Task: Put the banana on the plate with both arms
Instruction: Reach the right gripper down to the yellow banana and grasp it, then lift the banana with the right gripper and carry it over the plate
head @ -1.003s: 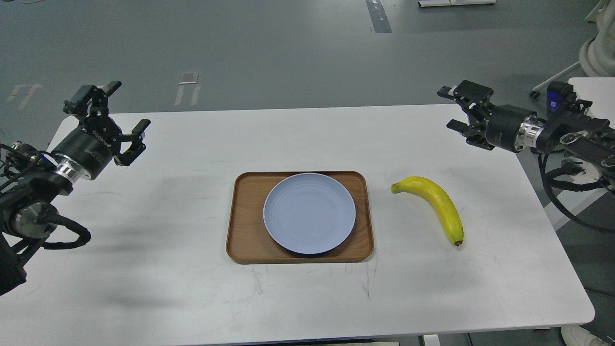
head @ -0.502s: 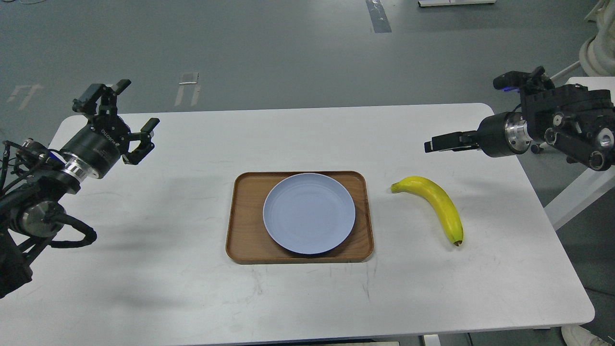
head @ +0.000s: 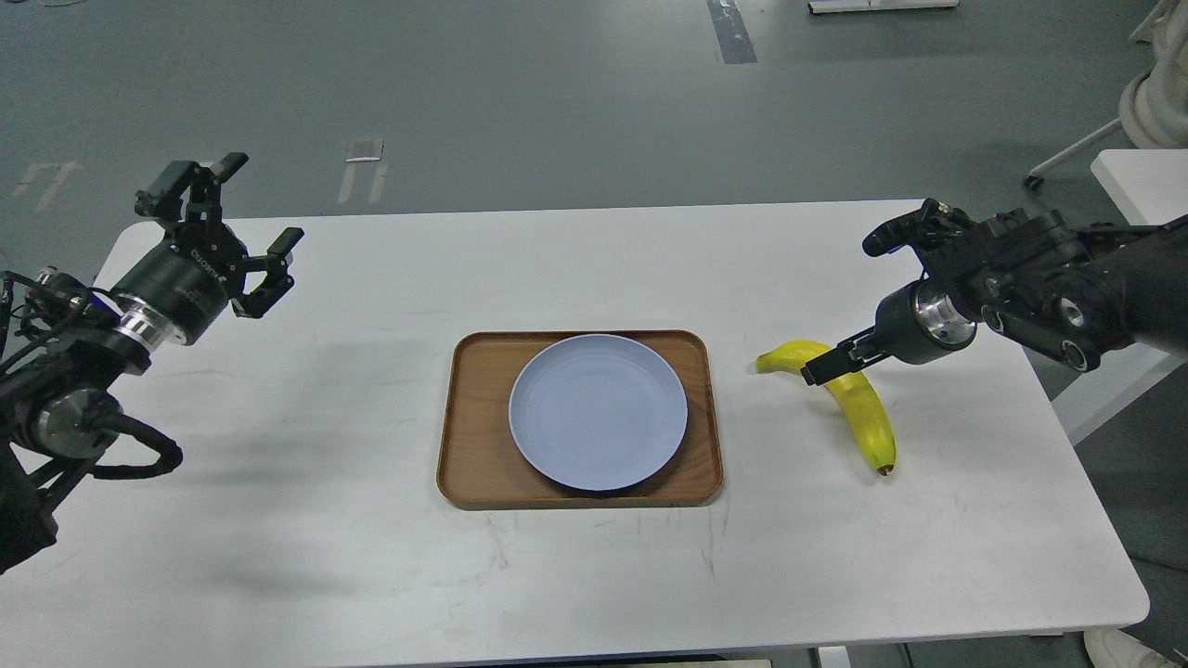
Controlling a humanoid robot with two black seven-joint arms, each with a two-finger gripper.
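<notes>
The yellow banana (head: 861, 405) lies on the white table (head: 371, 557), right of the tray, stem end toward the plate. The pale blue-grey plate (head: 599, 411) sits empty on the brown wooden tray (head: 475, 427). My right gripper (head: 822, 367) reaches in from the right and hangs low over the banana's stem half; its dark fingers are seen edge-on, so I cannot tell their spread or whether they touch the banana. My left gripper (head: 249, 215) is open and empty, raised over the table's far left corner, well away from the tray.
The table's right edge (head: 1067, 436) runs well away from the banana. A second white table (head: 1146, 181) stands at the far right, behind my right arm.
My right arm has swung down and toward me, bringing its gripper from high at the far right edge to just over the banana. The left gripper has barely moved.
</notes>
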